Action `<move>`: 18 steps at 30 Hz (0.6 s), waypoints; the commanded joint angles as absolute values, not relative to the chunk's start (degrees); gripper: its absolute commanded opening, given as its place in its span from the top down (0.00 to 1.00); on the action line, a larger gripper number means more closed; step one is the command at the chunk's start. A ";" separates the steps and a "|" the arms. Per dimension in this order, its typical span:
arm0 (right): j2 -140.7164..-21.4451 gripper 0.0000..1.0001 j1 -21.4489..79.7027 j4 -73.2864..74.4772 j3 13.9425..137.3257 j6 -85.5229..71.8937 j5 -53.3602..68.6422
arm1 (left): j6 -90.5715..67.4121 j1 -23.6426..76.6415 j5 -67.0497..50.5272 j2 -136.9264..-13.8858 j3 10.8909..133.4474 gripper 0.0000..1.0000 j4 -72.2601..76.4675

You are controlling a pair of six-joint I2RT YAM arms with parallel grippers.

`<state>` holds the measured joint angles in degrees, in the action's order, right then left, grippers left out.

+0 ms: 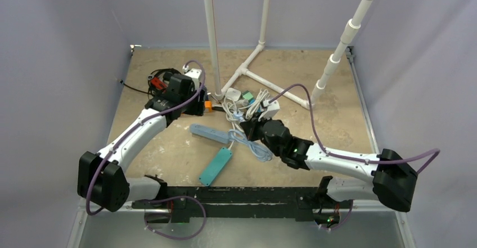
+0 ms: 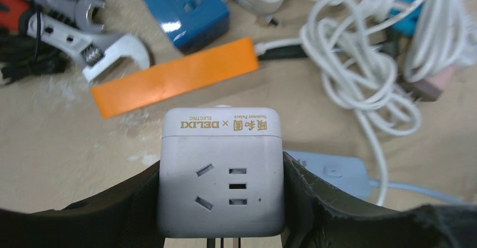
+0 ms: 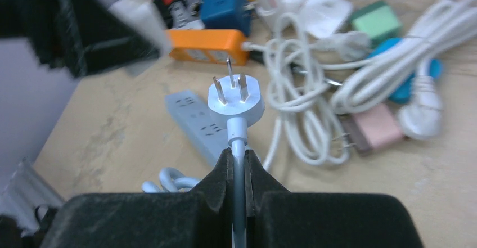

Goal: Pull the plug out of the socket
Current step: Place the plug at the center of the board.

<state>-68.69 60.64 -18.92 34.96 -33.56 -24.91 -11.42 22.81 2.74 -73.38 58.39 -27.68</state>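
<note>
A white cube socket (image 2: 221, 175) sits squeezed between my left gripper's (image 2: 222, 194) black fingers (image 2: 132, 208), its outlet face toward the camera and nothing plugged into that face. In the top view the left gripper (image 1: 196, 104) hovers at the back left, near the orange strip. The light-blue three-pin plug (image 3: 235, 99) hangs free in the air, pins up, apart from the socket (image 3: 140, 17). My right gripper (image 3: 239, 161) is shut on the plug's cable (image 3: 238, 141) just below the plug head. It is near the table's middle in the top view (image 1: 247, 127).
An orange power strip (image 2: 174, 78), a blue cube socket (image 2: 185, 12) and wrenches (image 2: 90, 40) lie ahead of the left gripper. Coiled white cables (image 3: 304, 107), pink (image 3: 374, 127) and green (image 3: 377, 20) adapters crowd the middle. A light-blue strip (image 1: 211, 134), teal strip (image 1: 216, 166) and white pipes (image 1: 212, 34) stand nearby.
</note>
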 commanded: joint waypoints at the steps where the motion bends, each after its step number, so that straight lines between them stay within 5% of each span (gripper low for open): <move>1: -65.59 1.00 52.90 -17.29 34.42 -39.44 -26.39 | -13.34 20.18 9.47 -73.66 54.50 1.00 -29.19; 5: -65.53 0.98 51.38 -18.78 31.91 -41.06 -26.09 | -14.05 19.60 5.09 -76.78 51.57 0.93 -28.84; 9: -67.48 0.66 49.76 -19.94 30.25 -42.49 -24.90 | -14.30 19.60 5.77 -80.72 51.94 0.83 -30.22; 11: -67.55 0.61 49.45 -21.05 29.43 -42.36 -23.71 | -14.64 19.60 5.67 -81.79 51.90 0.70 -30.30; 18: -62.89 0.13 48.75 -19.14 29.49 -40.10 -21.84 | -15.37 19.60 6.30 -83.65 52.22 0.16 -30.74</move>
